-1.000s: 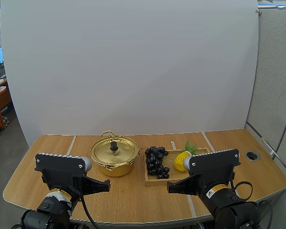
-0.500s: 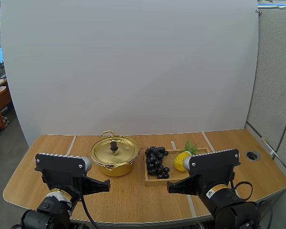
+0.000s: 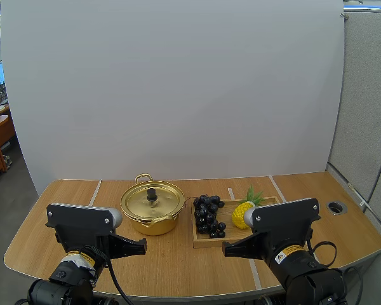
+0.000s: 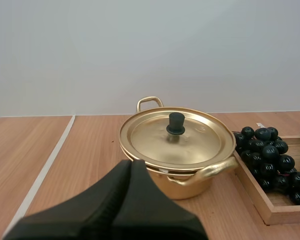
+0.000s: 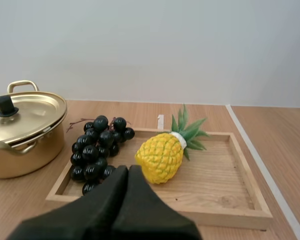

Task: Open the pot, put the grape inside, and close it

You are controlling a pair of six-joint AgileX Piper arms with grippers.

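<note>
A gold pot (image 3: 152, 208) (image 4: 176, 150) (image 5: 20, 135) stands on the table with its lid (image 3: 152, 200) (image 4: 177, 136) on, a black knob (image 4: 176, 123) at the centre. To its right a bunch of dark grapes (image 3: 209, 216) (image 5: 97, 146) (image 4: 272, 155) lies at the left end of a wooden tray (image 3: 232, 240) (image 5: 225, 195). My left gripper (image 3: 143, 244) (image 4: 130, 167) is shut, close in front of the pot. My right gripper (image 3: 226, 250) (image 5: 128, 172) is shut too, near the tray's front edge, just short of the grapes.
A yellow toy pineapple (image 3: 244, 213) (image 5: 162, 155) lies in the tray right of the grapes. A round hole (image 3: 336, 206) sits in the table at the far right. White tape lines (image 4: 45, 167) cross the wooden table top.
</note>
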